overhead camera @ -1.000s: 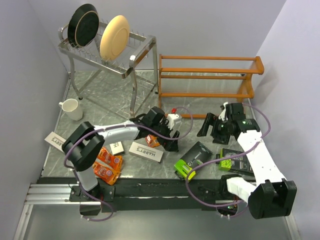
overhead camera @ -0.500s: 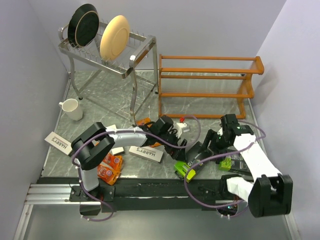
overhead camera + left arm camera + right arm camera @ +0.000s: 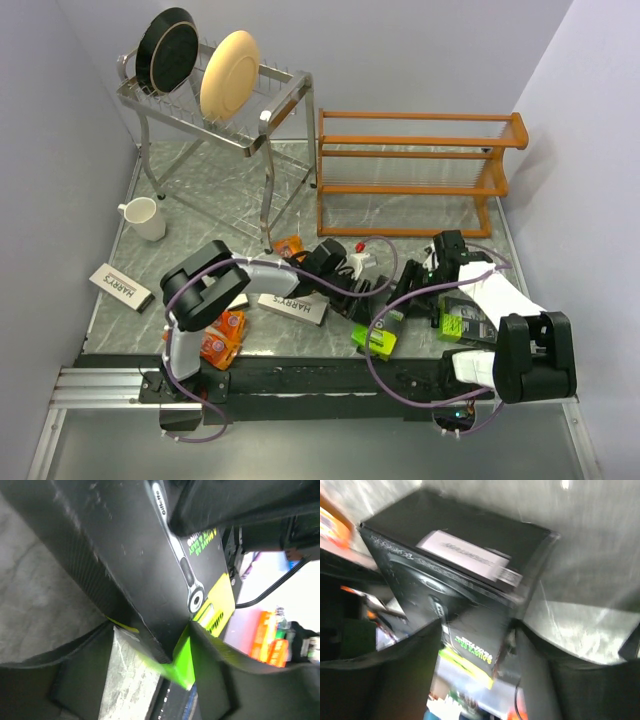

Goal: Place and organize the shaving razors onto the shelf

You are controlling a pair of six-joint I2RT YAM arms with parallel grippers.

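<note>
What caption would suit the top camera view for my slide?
Left end effector and right end effector straddle one black-and-green razor pack; wooden shelf behind holds none yet.

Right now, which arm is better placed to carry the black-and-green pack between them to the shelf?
Right, probably. Both arms' jaws straddle the pack, but the shelf stands on the side of the right arm; the left arm is stretched across the centre.
</note>
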